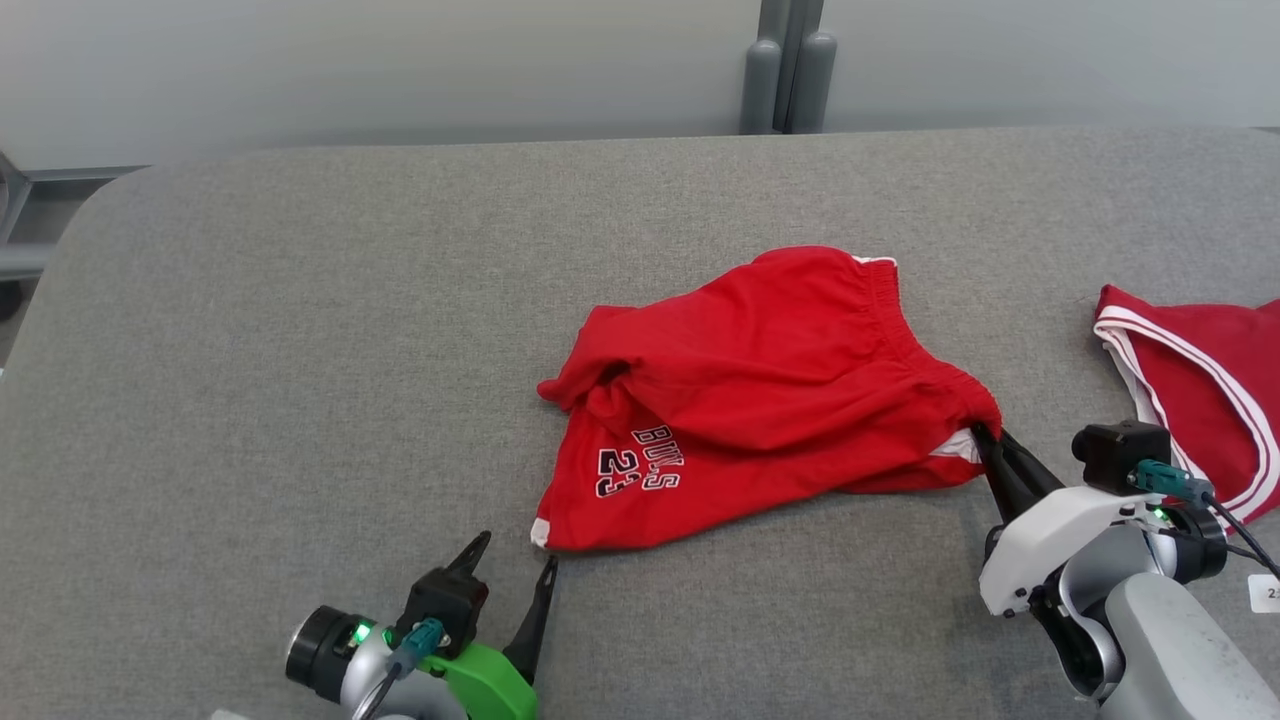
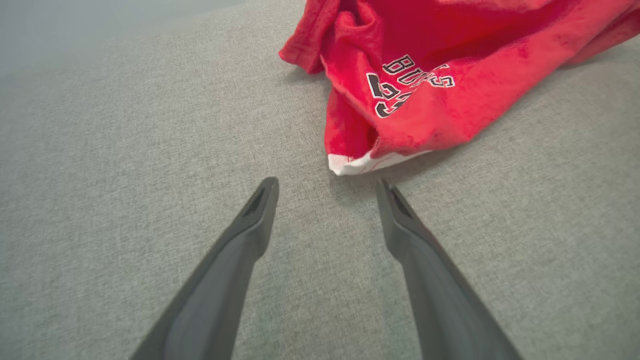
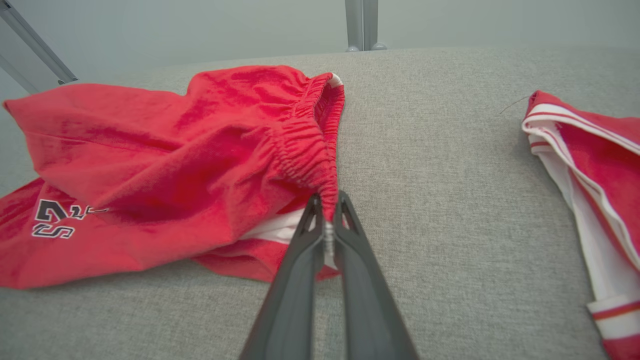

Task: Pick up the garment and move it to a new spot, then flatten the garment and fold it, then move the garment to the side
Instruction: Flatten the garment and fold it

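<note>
The garment (image 1: 760,390) is a pair of red shorts with black and white lettering, lying crumpled in the middle of the grey table (image 1: 300,350). My right gripper (image 1: 985,440) is shut on the elastic waistband at the garment's right end; the right wrist view shows the red waistband (image 3: 312,150) pinched between the two dark fingers (image 3: 295,280). My left gripper (image 1: 515,560) stands open on the table just short of the garment's lower left corner. In the left wrist view that white-trimmed corner (image 2: 367,162) lies just beyond the spread fingertips (image 2: 262,192), not touching them.
A second red garment with white stripes (image 1: 1200,390) lies at the table's right edge, also seen as striped cloth (image 3: 590,170) in the right wrist view. A grey post (image 1: 785,70) stands behind the far edge. The table's rounded corner is at the far left.
</note>
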